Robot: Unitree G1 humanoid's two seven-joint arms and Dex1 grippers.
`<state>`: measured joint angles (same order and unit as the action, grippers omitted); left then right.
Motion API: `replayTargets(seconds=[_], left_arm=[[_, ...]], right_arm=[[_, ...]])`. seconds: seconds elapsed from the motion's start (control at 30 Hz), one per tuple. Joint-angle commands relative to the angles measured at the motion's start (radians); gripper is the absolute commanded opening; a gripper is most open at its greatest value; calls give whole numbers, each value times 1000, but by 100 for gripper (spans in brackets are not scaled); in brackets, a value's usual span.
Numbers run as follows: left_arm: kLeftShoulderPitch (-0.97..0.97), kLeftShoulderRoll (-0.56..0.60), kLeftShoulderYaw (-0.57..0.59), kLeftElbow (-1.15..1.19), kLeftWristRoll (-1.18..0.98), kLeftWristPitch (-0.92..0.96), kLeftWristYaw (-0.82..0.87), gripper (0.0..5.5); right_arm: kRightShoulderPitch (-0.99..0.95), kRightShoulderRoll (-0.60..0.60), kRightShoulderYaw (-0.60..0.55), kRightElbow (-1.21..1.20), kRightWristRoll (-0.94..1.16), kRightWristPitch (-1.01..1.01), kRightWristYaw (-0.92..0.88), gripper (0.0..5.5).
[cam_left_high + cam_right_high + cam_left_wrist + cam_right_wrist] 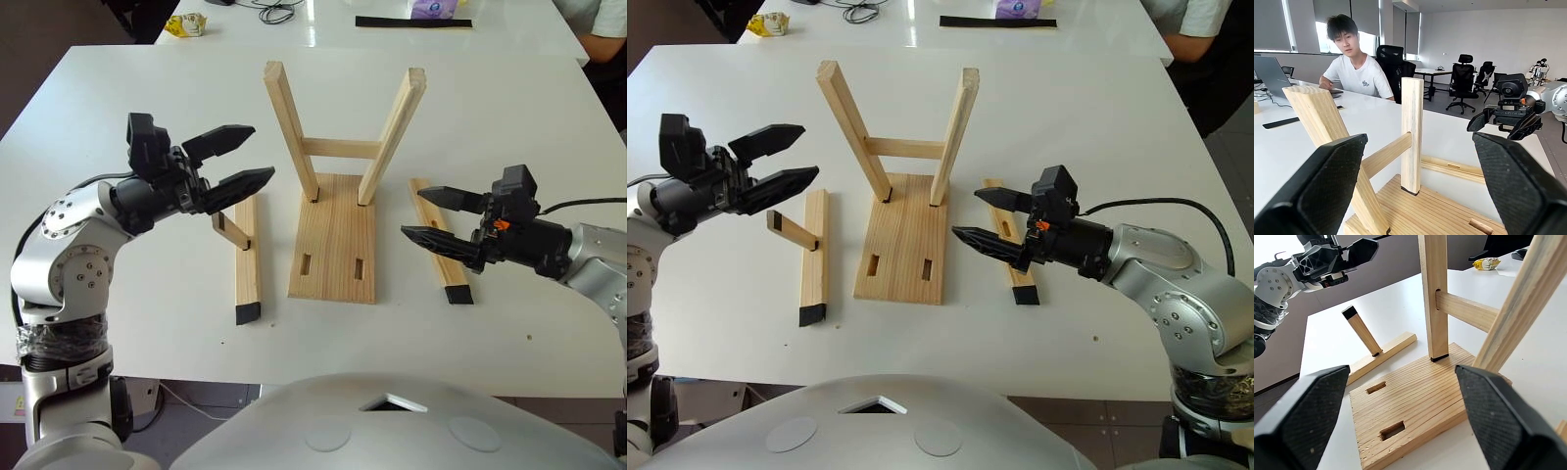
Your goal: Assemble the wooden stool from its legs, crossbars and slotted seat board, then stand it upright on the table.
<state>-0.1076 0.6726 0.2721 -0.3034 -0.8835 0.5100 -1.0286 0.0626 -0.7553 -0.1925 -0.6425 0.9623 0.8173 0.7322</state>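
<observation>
Left gripper, right gripper: jaws spread, empty. White table, office chairs behind. Seat board flat at centre, leg pair slotted in, loose left leg and loose right leg alongside. Hovering either side of board.

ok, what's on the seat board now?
Two legs joined by a crossbar stand slotted into the far end of the seat board; its two near slots are empty. Leg ends inside the board are hidden.

Both arms are pointing inward, the left gripper hovering with fingers spread wide, the right gripper facing it, likewise spread.
</observation>
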Motion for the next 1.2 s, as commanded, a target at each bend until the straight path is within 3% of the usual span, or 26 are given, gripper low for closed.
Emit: replayTargets(seconds=[0.03,1.2], left_arm=[[-20,6,-1,10,10,-2,-3,399],[10,7,31,-49,-16,16,22,399]], right_arm=[[-6,0,0,-8,-5,-11,-8,398],[-64,-14,-24,32,35,7,10,398]])
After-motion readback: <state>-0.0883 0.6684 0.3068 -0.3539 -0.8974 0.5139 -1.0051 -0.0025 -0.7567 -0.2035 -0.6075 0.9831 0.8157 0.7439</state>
